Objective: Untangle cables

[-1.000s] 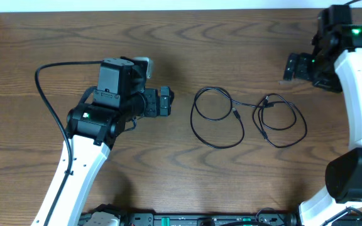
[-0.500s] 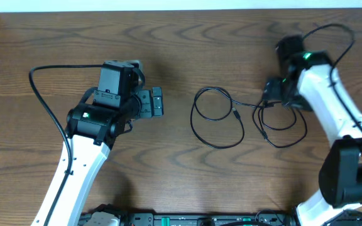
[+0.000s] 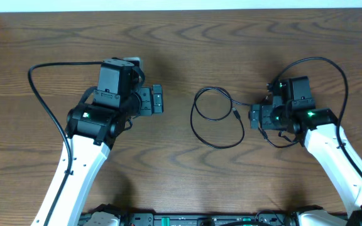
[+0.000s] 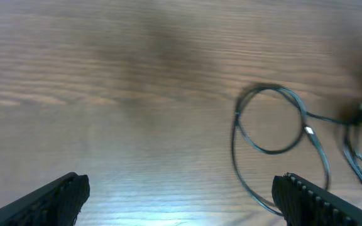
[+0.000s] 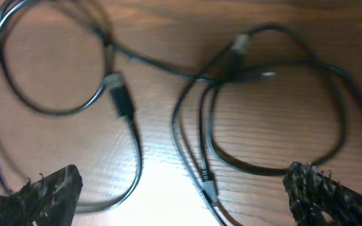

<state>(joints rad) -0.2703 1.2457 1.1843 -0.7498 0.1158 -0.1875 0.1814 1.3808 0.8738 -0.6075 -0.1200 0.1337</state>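
Black cables (image 5: 123, 103): right loop clear from right wrist, mostly hidden overhead.

No text, label, brand or number can be read anywhere.

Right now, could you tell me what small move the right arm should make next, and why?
Probably lower the right gripper onto the right-hand loop of the thin black tangled cords and close: its open jaws hover over that loop, holding nothing.
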